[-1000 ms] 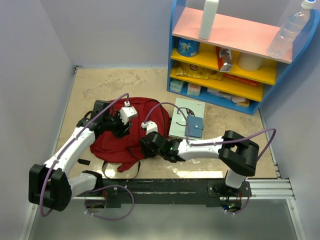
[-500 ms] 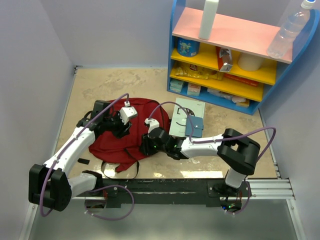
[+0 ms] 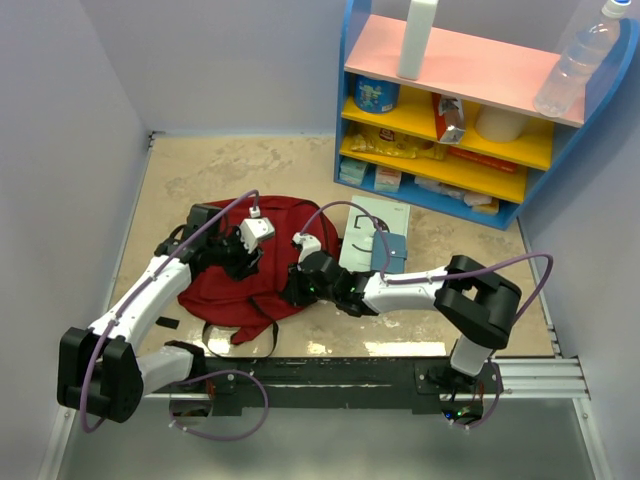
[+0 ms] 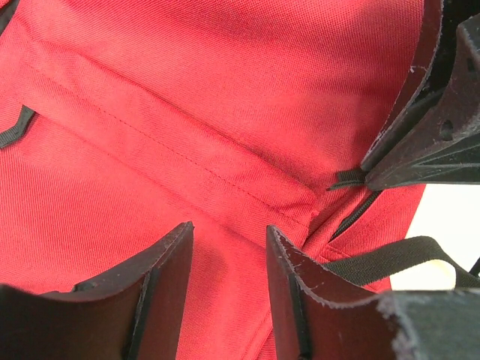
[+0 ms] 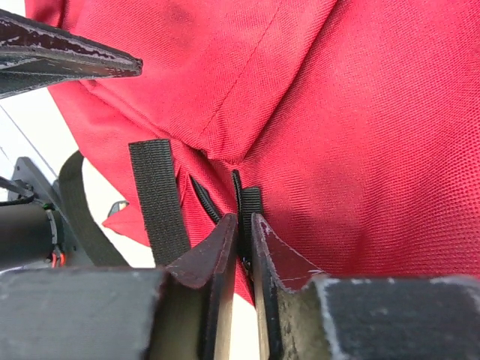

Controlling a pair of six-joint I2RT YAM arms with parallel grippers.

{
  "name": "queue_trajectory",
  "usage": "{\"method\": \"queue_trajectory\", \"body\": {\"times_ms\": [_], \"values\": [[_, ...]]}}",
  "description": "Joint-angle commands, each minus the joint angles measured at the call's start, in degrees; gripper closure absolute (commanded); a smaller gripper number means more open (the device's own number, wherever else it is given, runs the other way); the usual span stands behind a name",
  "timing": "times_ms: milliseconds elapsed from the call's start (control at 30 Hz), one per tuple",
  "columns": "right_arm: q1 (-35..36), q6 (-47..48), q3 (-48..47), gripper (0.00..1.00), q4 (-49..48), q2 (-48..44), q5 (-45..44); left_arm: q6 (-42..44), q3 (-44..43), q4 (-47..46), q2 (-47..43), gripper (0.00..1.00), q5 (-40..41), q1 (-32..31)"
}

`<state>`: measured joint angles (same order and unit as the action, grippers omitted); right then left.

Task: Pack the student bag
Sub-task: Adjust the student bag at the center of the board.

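With the student bag (image 3: 245,285) lying flat toward the desk's near-left corner, my right gripper (image 5: 244,223) pinches its black tab (image 5: 251,199) while my left gripper (image 4: 229,231) hovers spread over the fabric, so I judge opening comes first: next, a steady pull.

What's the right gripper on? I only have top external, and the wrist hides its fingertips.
Observer: The right wrist view shows the right gripper closed on a black webbing tab at a seam of the red backpack.
Operator: Left gripper gripping too?
Observer: The left gripper has its jaws apart with red fabric in the gap. It isn't pinching the fabric.
Operator: Is the bag open yet?
Observer: No opening or lining shows in either wrist view, only the outer red fabric and a black strap.
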<state>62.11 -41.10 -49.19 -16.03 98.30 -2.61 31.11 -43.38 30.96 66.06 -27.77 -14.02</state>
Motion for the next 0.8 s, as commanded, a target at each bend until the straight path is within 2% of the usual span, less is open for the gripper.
{"method": "queue_trajectory", "body": {"times_ms": [0,133,467,667,767], "values": [[-0.4,-0.6,-0.6,0.83,-1.9,1.5,1.0,1.2,-0.1,-0.5,-1.0,0.52,-0.4,0.0],[-0.4,-0.3,-0.8,1.00,-0.9,1.3,0.7,1.8,-0.3,0.3,-1.0,0.52,-0.5,0.0],[-1.2,1.8,-1.2,1.00,1.0,-7.9,-2.0,2.5,-0.1,0.5,-0.8,0.52,-0.4,-0.1],[-1.2,1.4,1.0,1.00,0.6,-8.7,-2.0,2.0,0.1,0.1,-0.4,0.52,-1.1,-0.1],[-1.2,2.6,1.2,1.00,3.1,-8.0,-5.1,1.2,0.1,-1.0,0.6,0.52,-1.9,-0.7]]}}
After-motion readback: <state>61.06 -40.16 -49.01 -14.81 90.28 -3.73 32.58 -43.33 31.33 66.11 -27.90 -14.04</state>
